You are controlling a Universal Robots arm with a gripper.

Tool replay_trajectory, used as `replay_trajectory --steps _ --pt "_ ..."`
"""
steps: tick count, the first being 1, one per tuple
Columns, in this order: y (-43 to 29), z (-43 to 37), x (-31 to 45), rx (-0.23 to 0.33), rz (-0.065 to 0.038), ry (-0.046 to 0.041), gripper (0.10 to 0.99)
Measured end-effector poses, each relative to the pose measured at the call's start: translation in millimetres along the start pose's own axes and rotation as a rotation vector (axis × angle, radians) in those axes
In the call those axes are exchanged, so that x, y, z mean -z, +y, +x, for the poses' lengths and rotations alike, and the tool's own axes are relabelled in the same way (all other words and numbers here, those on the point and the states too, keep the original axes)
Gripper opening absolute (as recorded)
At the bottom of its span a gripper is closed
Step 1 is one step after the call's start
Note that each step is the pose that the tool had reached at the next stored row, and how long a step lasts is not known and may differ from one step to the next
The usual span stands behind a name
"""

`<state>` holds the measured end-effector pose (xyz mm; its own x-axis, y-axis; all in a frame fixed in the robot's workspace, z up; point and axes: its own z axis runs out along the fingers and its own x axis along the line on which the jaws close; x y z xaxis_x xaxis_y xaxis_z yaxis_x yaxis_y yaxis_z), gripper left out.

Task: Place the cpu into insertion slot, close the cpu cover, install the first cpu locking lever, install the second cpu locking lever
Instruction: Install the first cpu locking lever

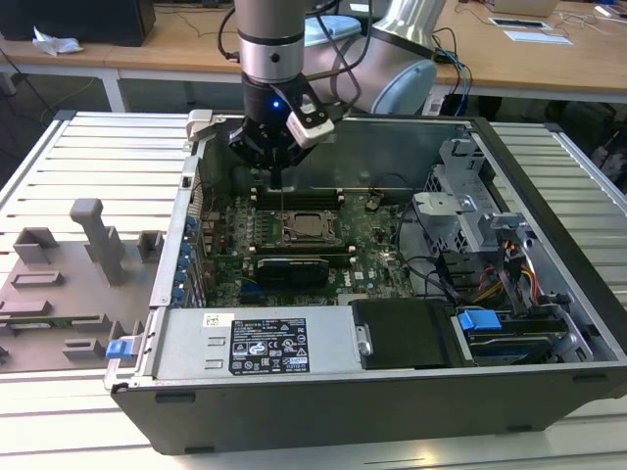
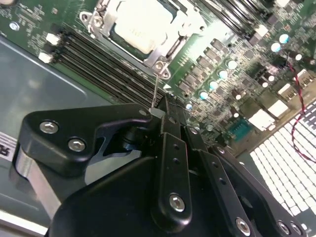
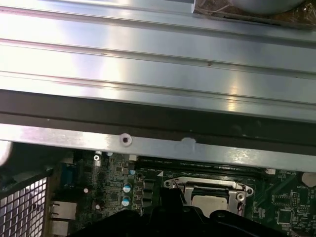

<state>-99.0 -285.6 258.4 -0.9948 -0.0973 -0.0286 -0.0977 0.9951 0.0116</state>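
One thin locking lever (image 2: 156, 89) rises from a corner of the cpu cover (image 2: 123, 49) into the pincer (image 2: 159, 112), whose fingers are pressed together on it. In the exterior view the cpu (image 1: 310, 228) sits beneath the lowered cover, at five o'clock from the pincer.

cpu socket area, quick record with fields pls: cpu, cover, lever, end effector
cpu: lies flat, silvery top showing through the cover's window
cpu cover: down, framing the cpu
locking lever: thin wire, standing up from the socket's corner
end effector: closed on the lever's free end, above the motherboard
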Motion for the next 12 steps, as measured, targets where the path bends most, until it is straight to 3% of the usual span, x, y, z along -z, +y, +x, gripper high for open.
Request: replay_trajectory --steps 9,12 --pt "-1.9 -18.9 -1.3 0.000 0.000 0.0005 0.106" --pt "-2.1 -21.3 -1.4 0.000 0.000 0.0006 0.106"
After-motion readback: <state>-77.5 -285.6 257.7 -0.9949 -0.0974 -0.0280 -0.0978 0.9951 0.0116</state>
